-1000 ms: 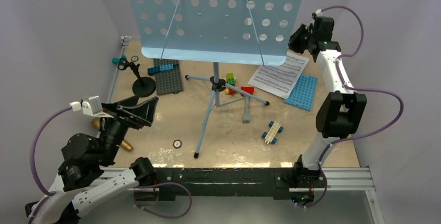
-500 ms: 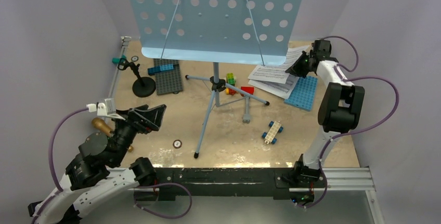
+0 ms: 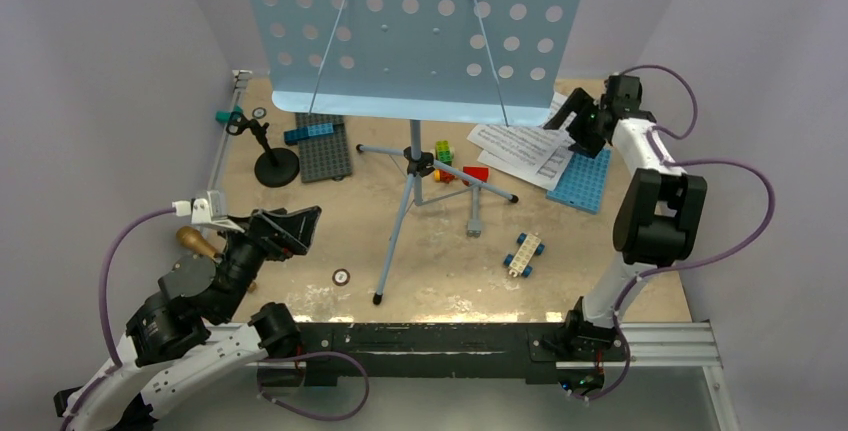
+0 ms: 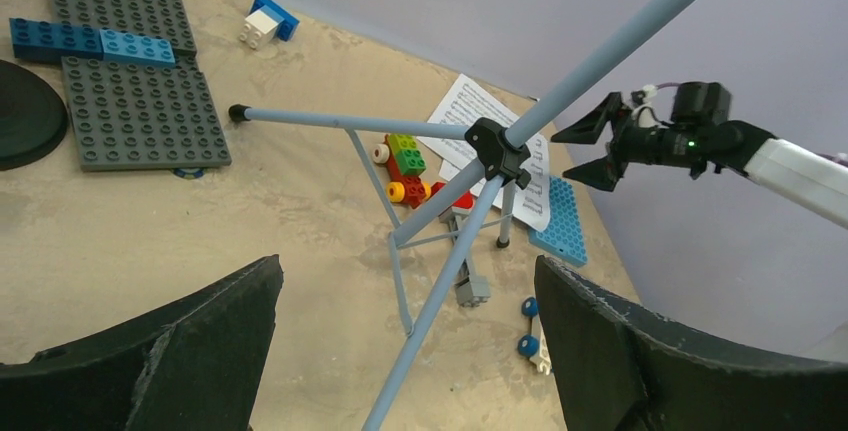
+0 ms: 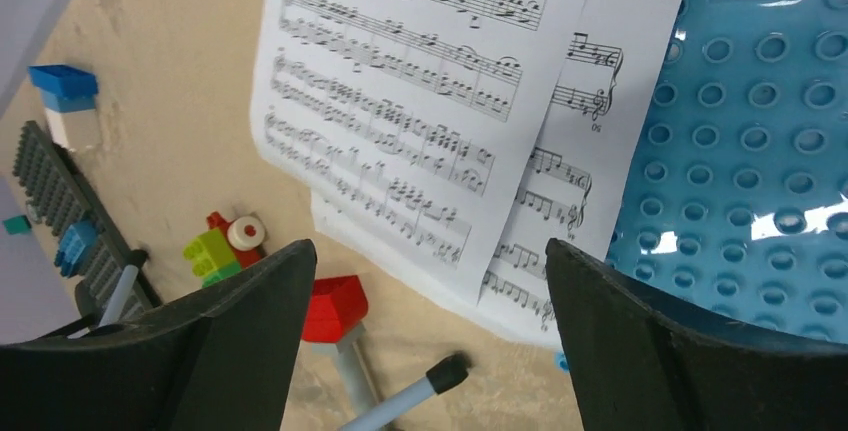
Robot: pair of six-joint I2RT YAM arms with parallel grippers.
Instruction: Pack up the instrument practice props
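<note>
The right gripper [image 3: 572, 123] has its jaws spread wide and grips nothing; it hangs just above the right edge of the sheet-music pages [image 5: 420, 131]. The two pages lie flat and overlapped at the far right of the table [image 3: 450, 261], their right side resting on a blue studded plate [image 5: 740, 151].

The left gripper [image 4: 408, 266] is likewise wide and empty. It is raised over the near left of the table and faces the tripod legs of the music stand [image 3: 415, 31], which is upright at the table's middle with its legs spread.

The microphone [image 3: 192, 239] lies by the left edge, partly hidden by the left arm [image 3: 170, 311]. The mic stand [image 3: 276, 163] is upright at far left, just beside a grey studded plate [image 3: 325, 156]. Coloured bricks [image 3: 445, 159] sit among the tripod legs, and a wheeled brick piece [image 3: 523, 251] lies apart, nearer the front.
</note>
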